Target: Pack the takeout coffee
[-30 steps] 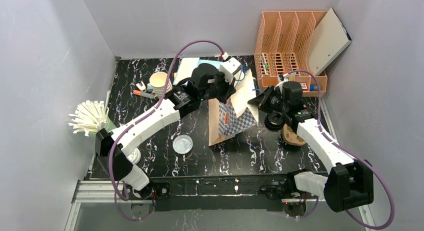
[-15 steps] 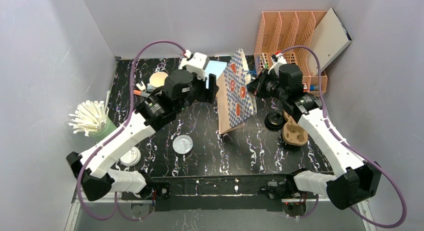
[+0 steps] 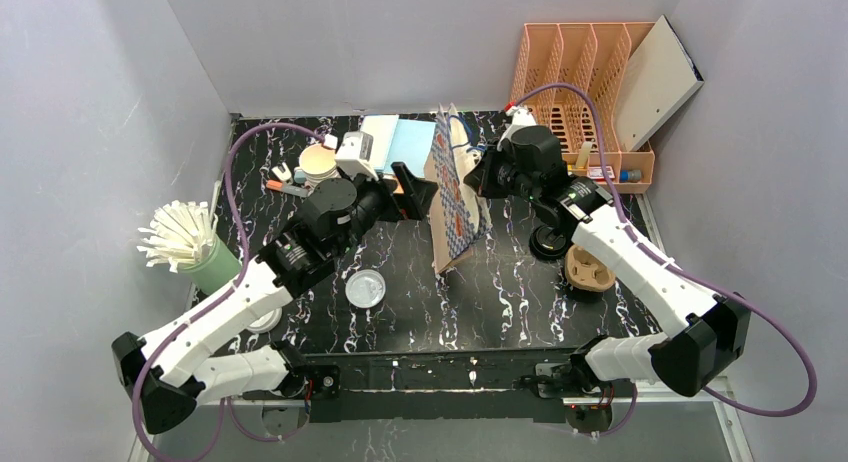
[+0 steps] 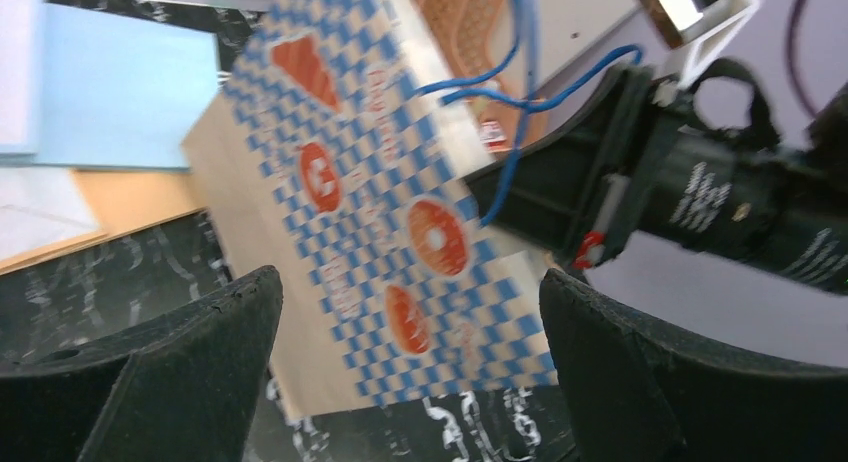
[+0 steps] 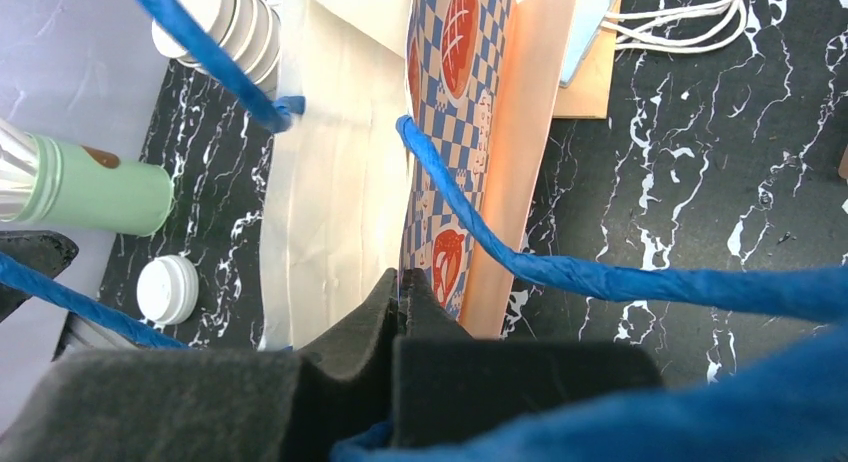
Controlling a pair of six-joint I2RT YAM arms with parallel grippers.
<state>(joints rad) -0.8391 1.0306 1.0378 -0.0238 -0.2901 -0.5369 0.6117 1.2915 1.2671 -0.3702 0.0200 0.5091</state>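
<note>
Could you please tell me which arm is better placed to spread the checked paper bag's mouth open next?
Left, probably. The right gripper is shut on the top edge of the paper bag, holding it upright. The left gripper is open and empty, facing the bag's printed side.

The paper bag stands upright mid-tabletop, toward the back edge. The left end effector sits just left of the bag, apart from it. The right end effector pinches the bag's top edge from the right. A file rack occupies the back right corner, and a straw holder stands at the left edge. A lid lies before the bag, leftward.
</note>
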